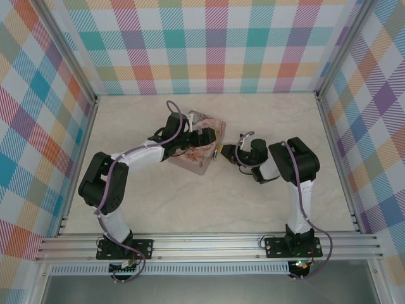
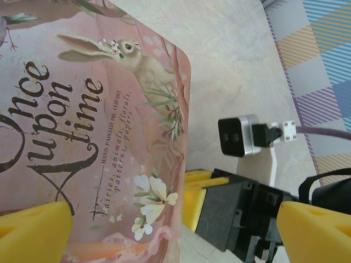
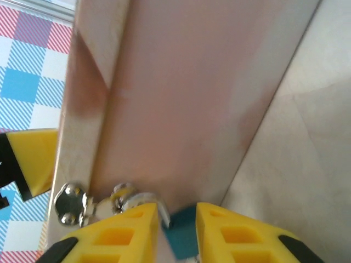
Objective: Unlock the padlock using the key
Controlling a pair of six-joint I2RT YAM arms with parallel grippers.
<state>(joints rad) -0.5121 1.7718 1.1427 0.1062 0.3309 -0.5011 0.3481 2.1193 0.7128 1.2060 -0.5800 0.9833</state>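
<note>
Padlock [image 3: 184, 235] at the tin's [image 3: 181, 82] right side, inside the right gripper [image 3: 176, 212].
That gripper seems closed narrowly on its blue body, reaching in from the right, the nearer arm; the left gripper [image 2: 173, 230] gapes wide above the lid [image 2: 82, 109], empty.

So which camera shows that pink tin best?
Left wrist: the tin lies close, its rabbit and lettering sharp. The top view has it small, partly under the left arm; the right wrist catches its blurred side.
</note>
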